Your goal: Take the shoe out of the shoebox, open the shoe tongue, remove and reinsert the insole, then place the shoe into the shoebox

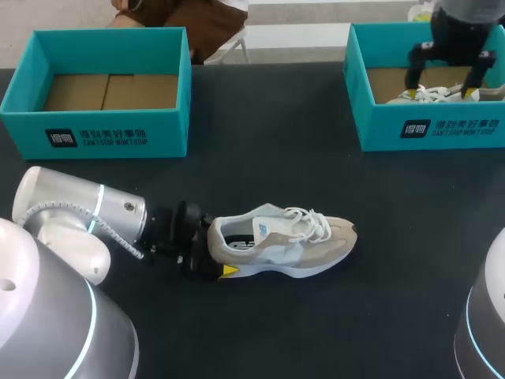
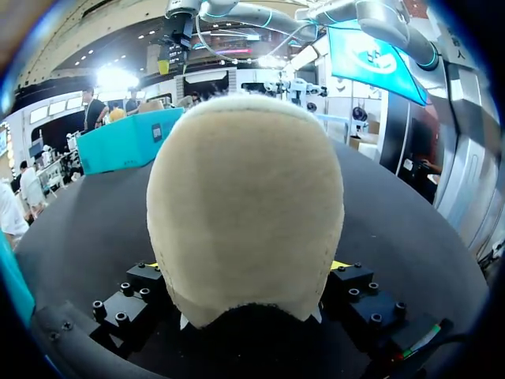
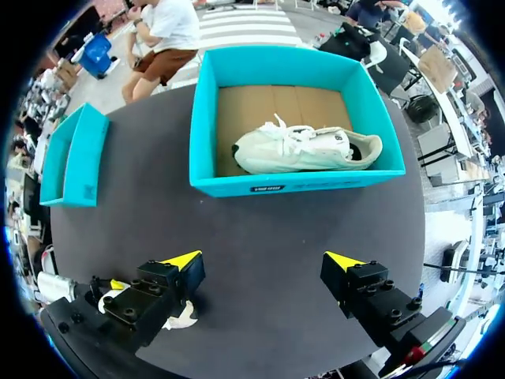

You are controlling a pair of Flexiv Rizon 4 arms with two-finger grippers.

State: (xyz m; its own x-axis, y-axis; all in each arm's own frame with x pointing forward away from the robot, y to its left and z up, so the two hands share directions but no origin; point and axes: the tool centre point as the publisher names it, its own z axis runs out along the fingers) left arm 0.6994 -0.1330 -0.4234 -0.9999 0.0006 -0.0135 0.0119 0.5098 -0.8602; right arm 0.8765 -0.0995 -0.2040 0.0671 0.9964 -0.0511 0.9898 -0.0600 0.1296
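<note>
The left claw is clamped on the heel of a beige shoe, which stands on its sole on the black table, toe pointing away from the arm. The right claw hangs open above the right box, where a white shoe lies.

Tips of left end effector hidden behind shoe heel, right shoebox cut by edge
</note>
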